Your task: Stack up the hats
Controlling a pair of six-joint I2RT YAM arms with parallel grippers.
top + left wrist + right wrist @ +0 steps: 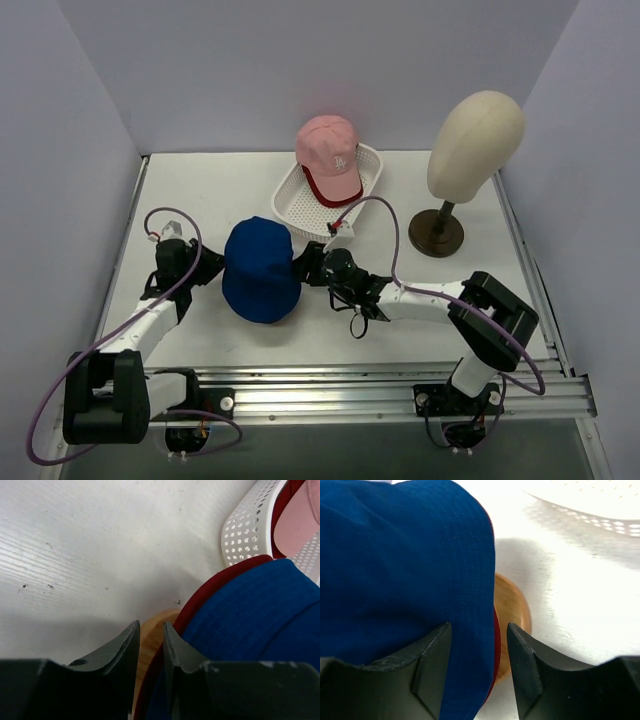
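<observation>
The blue bucket hat (260,270) sits in the middle of the top view, pulled over the dark red cap (200,597), of which only a thin rim shows under the blue brim. The pink cap (328,150) lies well apart in the upper centre, resting on the white basket (305,205). The left gripper (150,645) is at the pile's left edge with its jaws only narrowly apart. The red rim runs into that gap, but the pictures do not show whether it is actually pinched. The right gripper (480,630) is spread and straddles the blue and red edges on the pile's right side without clamping them. The likeliest failure is a bite that takes the blue fabric alone, so that a lift would peel the bucket hat off the red cap. Soft cloth could also slide out of a shallow pinch. If one arm rises ahead of the other, the pair could tip and separate. A wooden disc (512,607) lies under the rim, and a low finger could catch or drag it.
</observation>
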